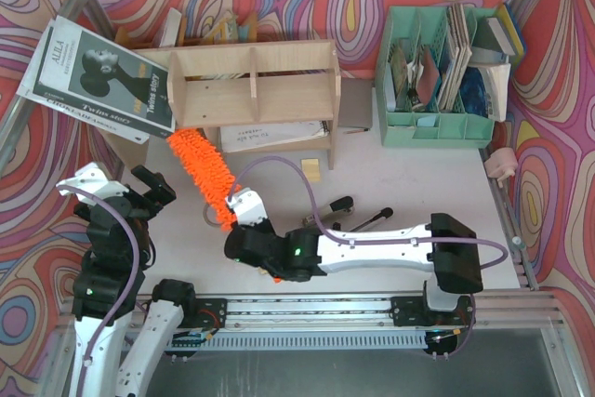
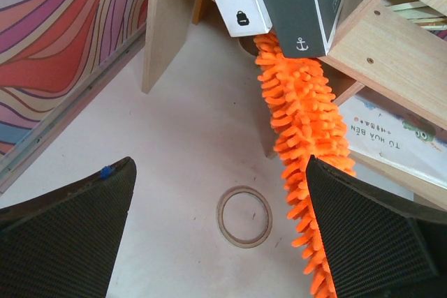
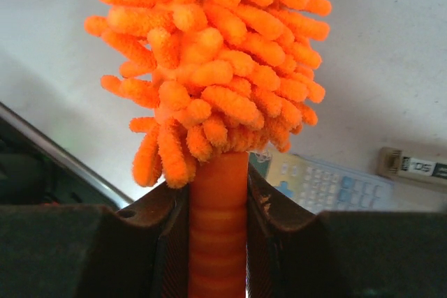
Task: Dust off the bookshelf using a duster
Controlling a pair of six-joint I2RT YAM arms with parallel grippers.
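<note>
**Pointing away and left: long fluffy orange microfibre duster (image 1: 200,174)**

Right gripper (image 3: 218,204) is clamped on the duster's ridged orange plastic handle. The long axis runs diagonally, with the handle end near the arms. The fluffy tip meets the lower left corner of the low light-plywood bookshelf (image 1: 251,90) (tip tucked under a leaning black-and-white magazine (image 1: 98,76)). Left gripper (image 1: 149,194) is spread wide and empty above the pale table (image 1: 409,183), just beside the brush.

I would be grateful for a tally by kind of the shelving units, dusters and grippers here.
Shelving units: 2, the bookshelf and the organiser
Duster: 1
Grippers: 2, the left gripper and the right gripper
Total: 5
</note>
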